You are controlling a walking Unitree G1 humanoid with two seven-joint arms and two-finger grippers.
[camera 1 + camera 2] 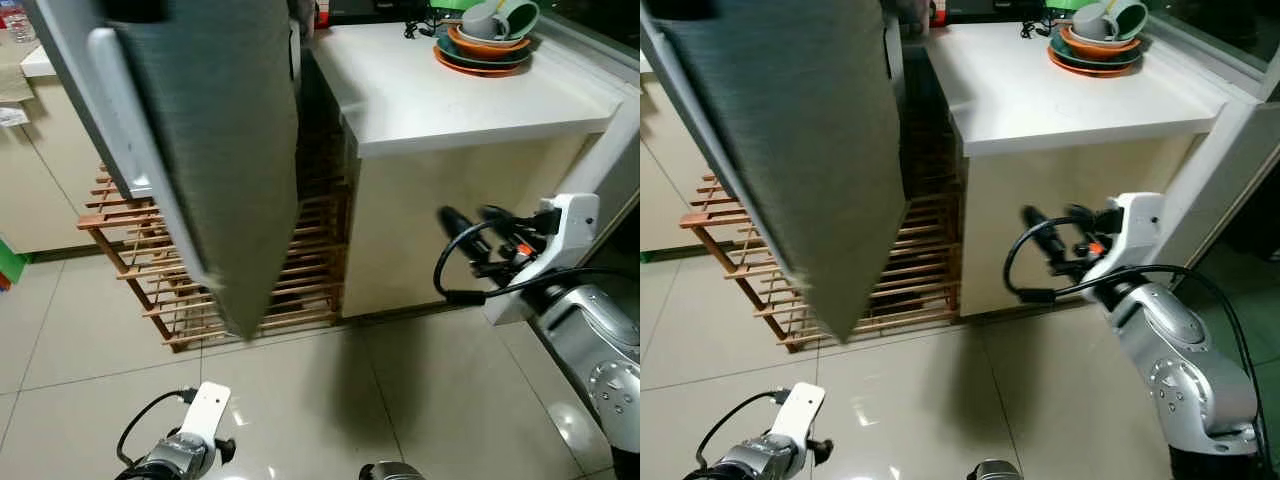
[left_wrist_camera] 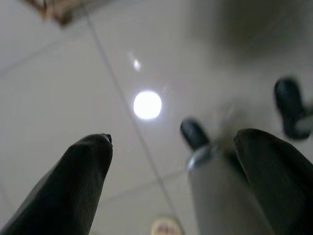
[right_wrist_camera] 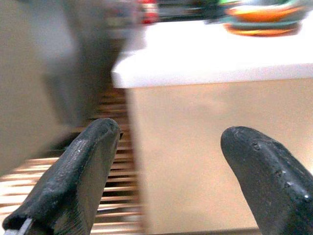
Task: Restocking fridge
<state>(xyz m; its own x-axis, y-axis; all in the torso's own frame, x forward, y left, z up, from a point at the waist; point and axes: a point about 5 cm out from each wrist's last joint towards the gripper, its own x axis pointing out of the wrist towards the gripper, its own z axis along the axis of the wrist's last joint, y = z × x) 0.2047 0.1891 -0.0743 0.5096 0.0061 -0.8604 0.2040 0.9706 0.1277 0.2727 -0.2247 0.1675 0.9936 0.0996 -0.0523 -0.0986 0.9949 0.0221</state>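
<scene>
Right end effector (image 1: pixel 470 225) is raised in front of the pale side panel of the white desk (image 1: pixel 470 100), fingers spread wide and holding nothing. In the left eye view, the grey fridge door (image 1: pixel 210 150) stands open, tilted across the frame, well apart from that end effector, on the desk's far side from it. A wooden rack (image 1: pixel 300 270) sits on the floor between the door and the desk. Stacked bowls with cups (image 1: pixel 485 40) rest at the desk's back corner. The left arm hangs low over the tiled floor.

In the right eye view, the same layout shows.

In the left wrist view, the left end effector (image 2: pixel 195 161) points at the floor tiles (image 2: pixel 58 88), fingers wide apart, empty.

In the right wrist view, the spread fingers (image 3: pixel 83 166) frame the desk's side panel, with the fridge door blurred beside it.
</scene>
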